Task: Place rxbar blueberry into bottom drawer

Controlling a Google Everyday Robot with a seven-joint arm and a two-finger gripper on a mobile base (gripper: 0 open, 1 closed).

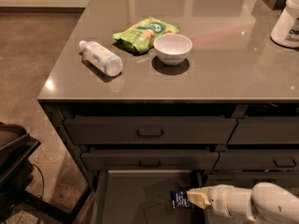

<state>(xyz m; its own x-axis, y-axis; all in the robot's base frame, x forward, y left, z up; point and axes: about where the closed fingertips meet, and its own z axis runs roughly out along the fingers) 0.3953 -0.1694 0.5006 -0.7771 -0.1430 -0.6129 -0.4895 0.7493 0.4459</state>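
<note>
High camera looks down on countertop (pixel 224 73), bottom drawer (pixel 135 195), hand (pixel 188 199) lower right.

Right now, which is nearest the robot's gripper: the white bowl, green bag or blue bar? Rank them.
The gripper is low over the bottom drawer.
1. rxbar blueberry, in its grip.
2. white bowl, up on the counter.
3. green snack bag, behind the bowl, leftward.
</note>
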